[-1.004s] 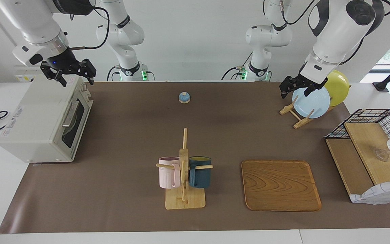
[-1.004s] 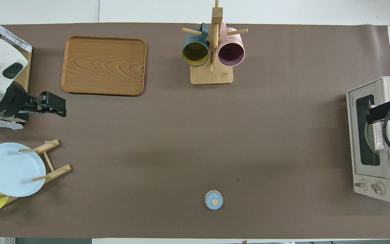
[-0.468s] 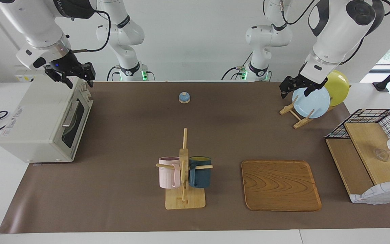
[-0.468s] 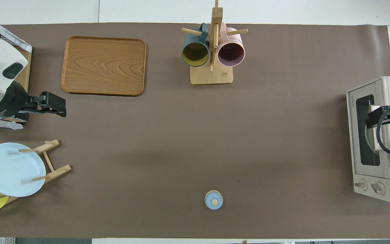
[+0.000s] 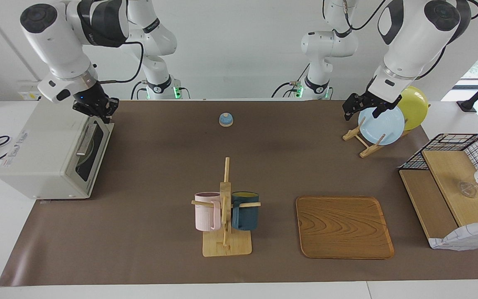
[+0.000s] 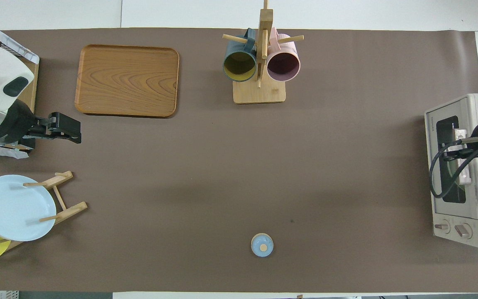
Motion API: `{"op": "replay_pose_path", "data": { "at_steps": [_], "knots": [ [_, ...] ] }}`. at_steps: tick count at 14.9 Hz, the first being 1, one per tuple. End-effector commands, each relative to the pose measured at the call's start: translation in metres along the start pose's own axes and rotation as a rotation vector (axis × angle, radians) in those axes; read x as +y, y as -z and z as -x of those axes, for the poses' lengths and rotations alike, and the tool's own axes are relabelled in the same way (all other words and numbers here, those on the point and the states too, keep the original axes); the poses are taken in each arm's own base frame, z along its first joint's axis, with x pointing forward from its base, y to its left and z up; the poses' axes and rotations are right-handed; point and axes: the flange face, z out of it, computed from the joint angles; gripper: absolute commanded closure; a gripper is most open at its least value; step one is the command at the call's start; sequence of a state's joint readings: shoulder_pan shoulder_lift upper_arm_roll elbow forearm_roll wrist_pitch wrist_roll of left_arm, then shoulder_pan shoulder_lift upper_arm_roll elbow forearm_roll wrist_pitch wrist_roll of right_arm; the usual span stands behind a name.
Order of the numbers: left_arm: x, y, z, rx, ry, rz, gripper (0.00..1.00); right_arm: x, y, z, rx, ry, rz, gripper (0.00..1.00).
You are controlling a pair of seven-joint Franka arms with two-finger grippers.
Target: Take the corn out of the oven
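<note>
Lowering right hand [image 5: 98, 111] in front of oven [image 5: 52, 151] door

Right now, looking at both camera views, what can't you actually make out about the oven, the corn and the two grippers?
- The corn: not visible in either view; the oven door is shut and its dark window shows only a pale round shape.
- Right gripper: in front of the oven door; its fingers are too small in the facing view, and their gap is unreadable in the overhead view.
- Left gripper: waits near the blue plate; finger gap unreadable.

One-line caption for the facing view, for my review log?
Right gripper in front of the closed oven's door; left gripper waits near the plate rack.
</note>
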State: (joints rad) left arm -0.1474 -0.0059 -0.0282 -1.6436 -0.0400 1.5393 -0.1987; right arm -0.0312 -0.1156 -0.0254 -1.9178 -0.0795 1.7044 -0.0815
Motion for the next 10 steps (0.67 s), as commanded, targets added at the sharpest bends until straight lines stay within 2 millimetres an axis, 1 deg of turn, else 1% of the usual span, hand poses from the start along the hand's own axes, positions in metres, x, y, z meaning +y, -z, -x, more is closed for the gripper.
{"op": "replay_pose_path", "data": {
  "at_steps": [1,2,3,4,6,8,10],
  "knots": [
    [-0.003,0.004,0.004,-0.003,0.005,0.009,0.00,0.015,-0.013,0.010,0.005,-0.038,0.047,1.00],
    [-0.003,0.004,0.004,-0.003,0.004,0.009,0.00,0.018,-0.019,0.008,0.009,-0.034,0.070,1.00],
    [-0.003,0.004,0.004,-0.003,0.004,0.009,0.00,0.022,-0.032,0.007,0.003,-0.029,0.094,1.00],
    [-0.003,0.004,0.004,-0.004,0.004,0.009,0.00,0.029,-0.037,0.008,-0.002,-0.026,0.129,1.00],
    [-0.003,0.005,0.004,-0.001,0.004,0.009,0.00,0.036,-0.040,0.008,-0.011,-0.016,0.169,1.00],
    [-0.003,0.004,0.004,-0.003,0.004,0.009,0.00,0.053,-0.045,0.009,-0.016,-0.020,0.167,1.00],
    [-0.003,0.004,0.004,-0.003,0.004,0.009,0.00,0.057,-0.054,0.010,-0.027,-0.023,0.163,1.00]
  ]
}}
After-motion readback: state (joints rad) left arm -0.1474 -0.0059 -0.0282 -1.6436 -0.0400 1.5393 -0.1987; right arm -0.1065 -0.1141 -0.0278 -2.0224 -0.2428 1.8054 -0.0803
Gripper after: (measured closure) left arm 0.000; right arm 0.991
